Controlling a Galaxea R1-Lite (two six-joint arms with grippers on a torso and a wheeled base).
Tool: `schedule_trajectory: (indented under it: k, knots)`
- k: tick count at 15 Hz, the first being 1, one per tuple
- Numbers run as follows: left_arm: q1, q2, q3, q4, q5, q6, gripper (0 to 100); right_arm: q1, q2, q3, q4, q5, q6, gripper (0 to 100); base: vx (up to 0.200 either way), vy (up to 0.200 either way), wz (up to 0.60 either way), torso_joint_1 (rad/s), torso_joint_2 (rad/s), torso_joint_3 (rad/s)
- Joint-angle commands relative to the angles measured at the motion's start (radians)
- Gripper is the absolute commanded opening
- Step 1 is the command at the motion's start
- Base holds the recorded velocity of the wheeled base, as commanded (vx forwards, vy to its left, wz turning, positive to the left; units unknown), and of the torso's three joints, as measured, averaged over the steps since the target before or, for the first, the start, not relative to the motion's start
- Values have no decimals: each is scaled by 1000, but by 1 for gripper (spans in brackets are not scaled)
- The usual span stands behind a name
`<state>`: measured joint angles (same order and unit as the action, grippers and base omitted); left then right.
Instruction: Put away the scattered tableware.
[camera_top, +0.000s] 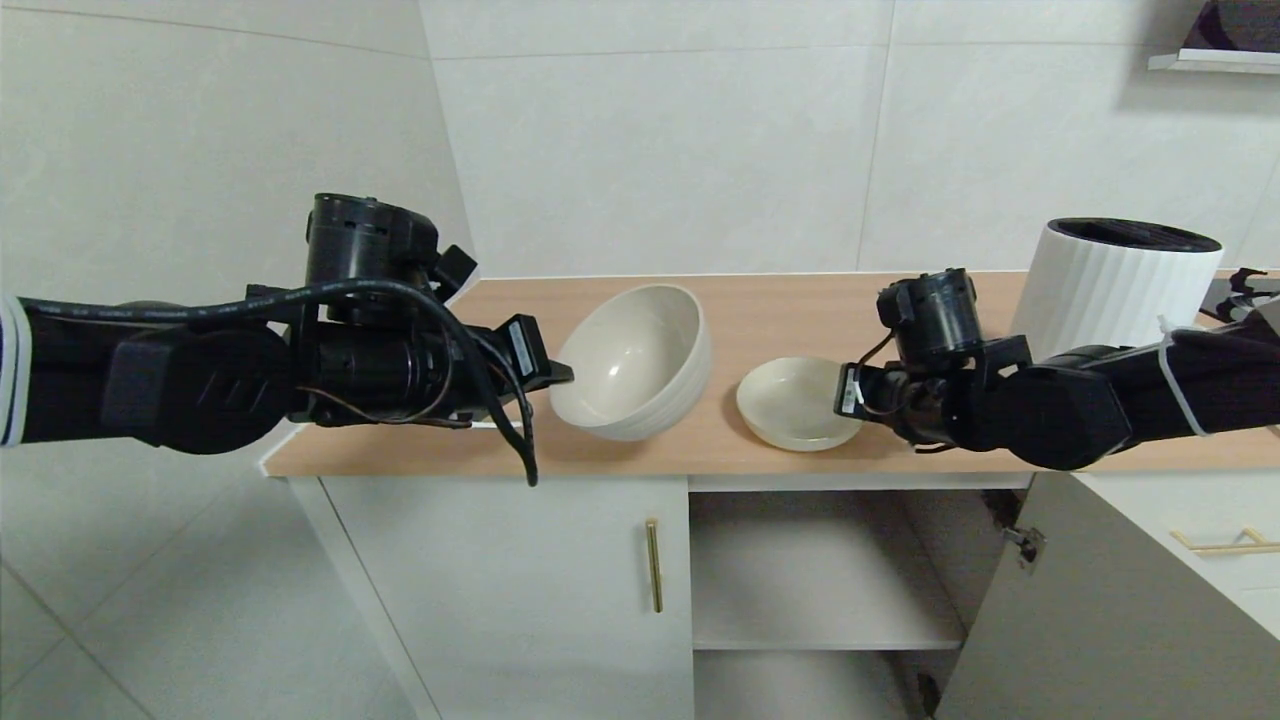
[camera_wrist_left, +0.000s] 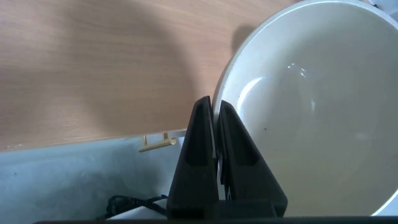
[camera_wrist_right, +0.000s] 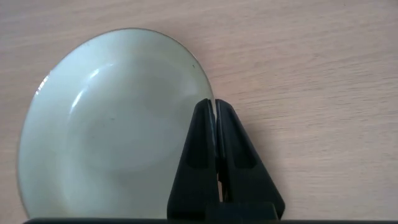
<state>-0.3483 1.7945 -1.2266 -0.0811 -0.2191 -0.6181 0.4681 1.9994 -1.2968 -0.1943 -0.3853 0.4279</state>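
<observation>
On the wooden desk a large bowl sits at the middle, tipped on its side so that its mouth faces 9 o'clock. The left tool comes in from 9 o'clock, its fingers pinched nearly together with the bowl's rim clamped between them. Whether the bowl's underside touches the desk cannot be told. Just beside the bowl, at its 3 o'clock, lies a shallow dish, close to the desk's front edge. The right tool meets the dish at its 3 o'clock edge, and the two fingers are squeezed tight on the thin rim. At 2 o'clock from the dish, well apart from it, a ribbed white canister stands upright toward the back of the desk. At 6 o'clock under the dish a cupboard stands open, showing a shelf, and the closed door beside it carries a brass handle.
</observation>
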Motion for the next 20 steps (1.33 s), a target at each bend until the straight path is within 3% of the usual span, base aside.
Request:
schedule_trajectory:
  k: [1, 2, 4, 6, 8, 12, 17, 20]
  knots:
    - [0, -12, 6, 0, 1, 0, 0, 0, -37, 17, 1, 5, 0, 0, 0, 0, 0, 0, 0, 0]
    - [0, -26, 18, 1, 0, 3, 0, 0, -68, 40, 4, 20, 0, 0, 0, 0, 0, 0, 0, 0]
    - [-1, -87, 75, 1, 0, 47, 0, 0, -183, 120, 7, 146, -1, 0, 0, 0, 0, 0, 0, 0]
    - [-5, -145, 145, 1, 0, 80, 0, 0, -284, 177, 24, 209, -4, 0, 0, 0, 0, 0, 0, 0]
    - [-6, -190, 194, 1, -3, 100, 0, 0, -361, 209, 119, 238, -9, 0, 0, 0, 0, 0, 0, 0]
    - [-29, -251, 294, 0, -2, 109, 0, 0, -468, 252, 319, 358, -6, 0, 0, 0, 0, 0, 0, 0]
    - [-32, -247, 322, 0, 0, 107, 0, -20, -498, 349, 317, 356, -8, 0, 0, 0, 0, 0, 0, 0]
    - [-34, -234, 320, 0, -2, 107, 0, -22, -484, 367, 292, 353, -9, 0, -200, 0, 0, 6, 2, 2]
